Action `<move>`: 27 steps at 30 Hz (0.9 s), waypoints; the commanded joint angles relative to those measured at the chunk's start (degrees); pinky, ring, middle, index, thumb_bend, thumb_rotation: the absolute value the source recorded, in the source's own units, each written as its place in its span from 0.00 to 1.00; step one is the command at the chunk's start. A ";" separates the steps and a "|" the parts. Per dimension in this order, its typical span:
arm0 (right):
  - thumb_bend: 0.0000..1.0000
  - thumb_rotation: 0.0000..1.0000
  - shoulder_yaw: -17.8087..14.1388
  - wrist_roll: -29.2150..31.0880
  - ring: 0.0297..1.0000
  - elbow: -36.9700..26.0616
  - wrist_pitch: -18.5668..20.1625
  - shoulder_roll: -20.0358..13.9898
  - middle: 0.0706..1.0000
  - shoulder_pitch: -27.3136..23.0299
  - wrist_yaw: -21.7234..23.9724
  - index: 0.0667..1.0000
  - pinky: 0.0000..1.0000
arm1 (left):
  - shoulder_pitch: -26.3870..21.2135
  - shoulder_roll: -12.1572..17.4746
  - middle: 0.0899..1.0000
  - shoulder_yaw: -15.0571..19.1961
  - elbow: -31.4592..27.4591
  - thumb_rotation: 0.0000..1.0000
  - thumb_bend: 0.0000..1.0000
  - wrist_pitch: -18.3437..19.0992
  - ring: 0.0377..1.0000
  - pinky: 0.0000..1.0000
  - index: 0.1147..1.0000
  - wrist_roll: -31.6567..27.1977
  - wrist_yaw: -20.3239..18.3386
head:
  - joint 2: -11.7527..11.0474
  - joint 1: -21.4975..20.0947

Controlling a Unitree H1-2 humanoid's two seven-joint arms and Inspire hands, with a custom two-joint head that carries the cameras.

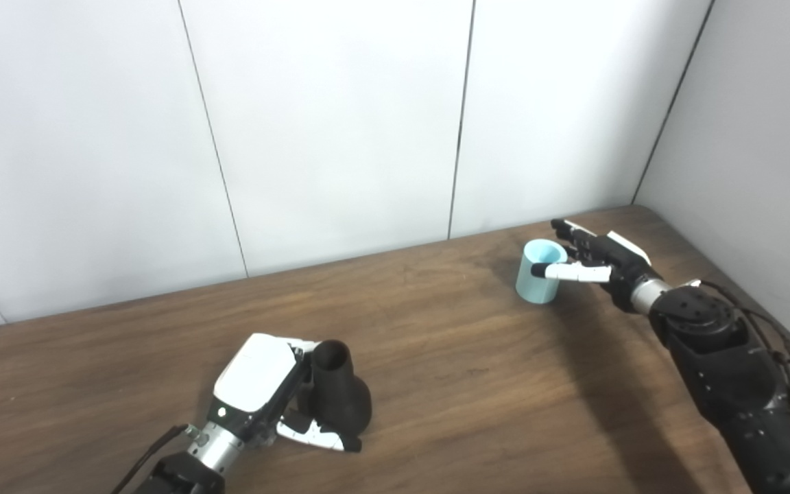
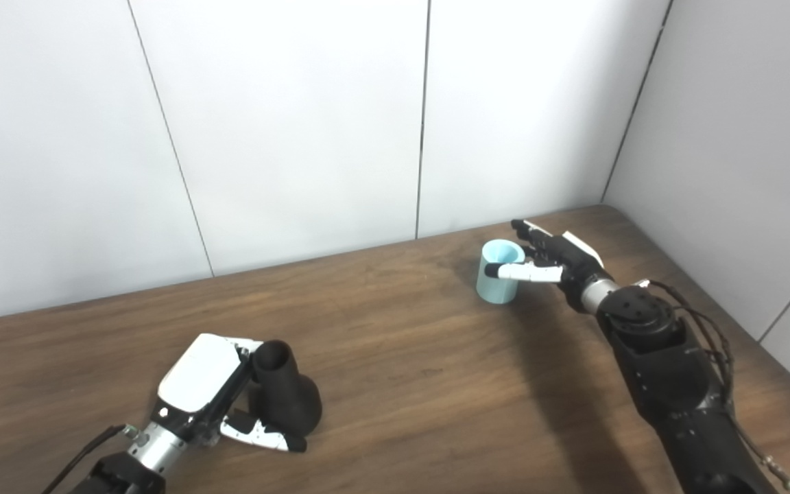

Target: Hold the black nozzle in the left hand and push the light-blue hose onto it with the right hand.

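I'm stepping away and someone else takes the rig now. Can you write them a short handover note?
Left hand: wrapped around the black nozzle, which stands on the table with its narrow end up; not lifted.
Right hand: at the light-blue hose standing upright at the far right, fingers open around it; a firm grip is not evident.
Done: both hands have reached their parts.
Left: secure both grips, lift, bring the parts together, push the hose onto the nozzle's narrow end.

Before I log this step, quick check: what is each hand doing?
Left hand: fingers around the black nozzle, which stands on the table.
Right hand: open at the blue hose, no firm grip visible.
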 commanded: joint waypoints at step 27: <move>0.53 0.00 5.34 -15.06 0.42 6.02 -13.30 1.52 0.43 -3.25 -12.73 0.46 0.38 | 7.85 2.44 0.42 -1.49 3.37 0.00 0.53 -0.87 0.32 0.26 0.42 0.24 -3.35 | 1.81 1.32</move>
